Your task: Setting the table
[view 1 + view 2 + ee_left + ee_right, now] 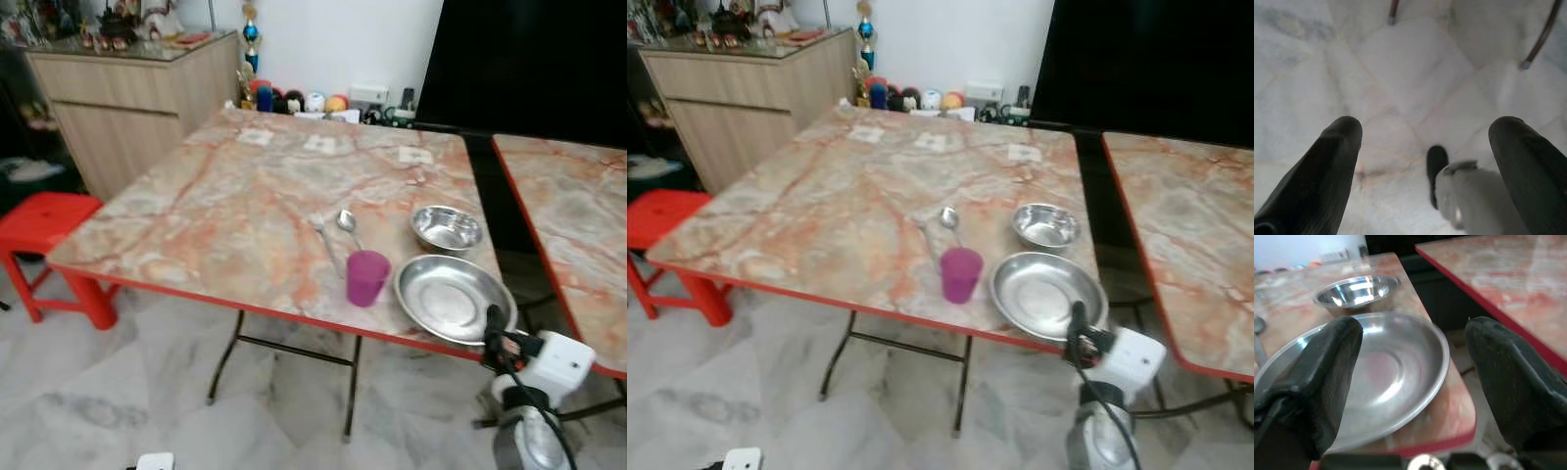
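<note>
On the marble-patterned table (225, 196) with a red edge, a large steel plate (451, 297) lies at the front right corner. A small steel bowl (447, 228) stands just behind it. A purple cup (367, 277) stands upright left of the plate. Behind the cup lie a spoon (346, 222) and a fork (323, 235). My right gripper (1413, 333) is open, low at the table's front edge and facing the plate (1381, 377), with nothing between its fingers (1327, 367). My left gripper (1425, 147) hangs open over the floor.
A second, similar table (578, 206) stands to the right across a dark gap. A red plastic stool (44, 220) sits left of the table, with a wooden cabinet (127, 98) behind it. Small items line the far wall. Folding table legs (294, 352) stand on the marble floor.
</note>
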Controlling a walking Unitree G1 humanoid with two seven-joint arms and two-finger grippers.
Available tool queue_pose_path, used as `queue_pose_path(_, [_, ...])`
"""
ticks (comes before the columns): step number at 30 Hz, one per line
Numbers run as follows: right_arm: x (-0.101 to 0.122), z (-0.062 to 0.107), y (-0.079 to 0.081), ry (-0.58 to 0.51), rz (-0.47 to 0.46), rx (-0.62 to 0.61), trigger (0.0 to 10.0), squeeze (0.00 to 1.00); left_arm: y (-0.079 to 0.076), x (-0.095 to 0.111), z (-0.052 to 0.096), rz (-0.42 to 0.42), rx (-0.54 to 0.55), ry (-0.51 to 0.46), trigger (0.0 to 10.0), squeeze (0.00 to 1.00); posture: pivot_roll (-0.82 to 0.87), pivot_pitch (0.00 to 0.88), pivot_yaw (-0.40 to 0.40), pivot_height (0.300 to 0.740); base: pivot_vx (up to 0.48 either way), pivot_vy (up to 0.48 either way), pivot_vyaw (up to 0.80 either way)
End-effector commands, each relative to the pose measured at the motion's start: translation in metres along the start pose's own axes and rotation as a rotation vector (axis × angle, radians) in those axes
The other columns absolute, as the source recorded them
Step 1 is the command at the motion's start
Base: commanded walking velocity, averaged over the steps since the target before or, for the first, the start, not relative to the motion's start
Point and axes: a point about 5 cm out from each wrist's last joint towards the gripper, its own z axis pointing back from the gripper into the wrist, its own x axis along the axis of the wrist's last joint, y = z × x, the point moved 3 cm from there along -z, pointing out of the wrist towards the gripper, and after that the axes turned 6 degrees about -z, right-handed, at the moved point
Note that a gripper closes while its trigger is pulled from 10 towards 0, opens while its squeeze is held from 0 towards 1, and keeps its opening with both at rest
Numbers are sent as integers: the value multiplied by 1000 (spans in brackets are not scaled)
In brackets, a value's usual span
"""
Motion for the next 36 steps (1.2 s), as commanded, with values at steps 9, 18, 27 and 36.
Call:
queue_pose_path(9, [0, -3, 2, 17, 2, 16, 10000, 0, -5, -9, 2, 22, -7, 25, 10000, 0, 26, 0, -30, 740, 0, 0, 0])
queue_pose_path(18, [-6, -3, 24, 51, -7, 144, 10000, 0, -5, -10, 2, 34, -3, 32, 10000, 0, 30, 0, -36, 740, 0, 0, 0])
queue_pose_path(27, [-4, -3, 25, 58, 80, 207, 10000, 0, -6, -11, 2, 24, -15, 36, 10000, 0, 20, 7, -33, 740, 0, 0, 0])
queue_pose_path(36, [10, -12, 15, 14, 98, 172, 10000, 0, -5, -14, 3, 16, -14, 42, 10000, 0, 9, 32, -35, 740, 0, 0, 0])
